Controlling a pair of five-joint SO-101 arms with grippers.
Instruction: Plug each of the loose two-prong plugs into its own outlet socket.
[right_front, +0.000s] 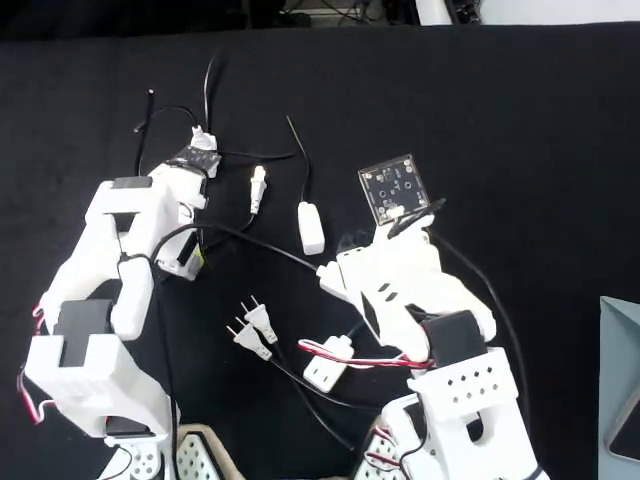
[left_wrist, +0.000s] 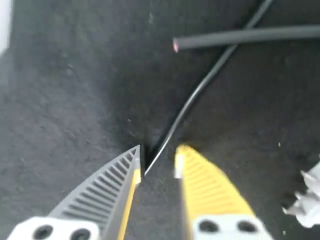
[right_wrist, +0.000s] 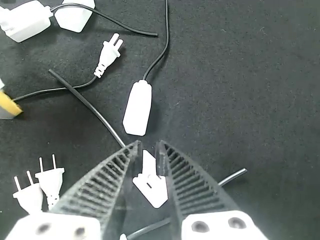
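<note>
My right gripper (right_wrist: 146, 146) is shut above the cloth, where a small white outlet socket (right_wrist: 151, 181) shows between its fingers; in the high view this gripper (right_front: 328, 275) sits mid-table. Just beyond it lies a longer white socket (right_wrist: 137, 107) (right_front: 312, 228) on a black cord. Two white two-prong plugs (right_wrist: 50, 179) (right_front: 252, 330) lie side by side on the black cloth, nearer the arm bases. A third plug (right_wrist: 107, 55) (right_front: 258, 186) lies farther back. My left gripper (left_wrist: 157, 150) is narrowly open, its tips down at the cloth with a thin black cord (left_wrist: 200, 85) running between them.
Another white socket (right_front: 326, 368) lies by the right arm's base among red and white wires. More white plug parts (right_wrist: 22, 20) and loose black cords lie at the back left. A cut cable end (left_wrist: 176, 46) lies ahead of the left gripper. A grey box (right_front: 620, 380) stands at the right edge.
</note>
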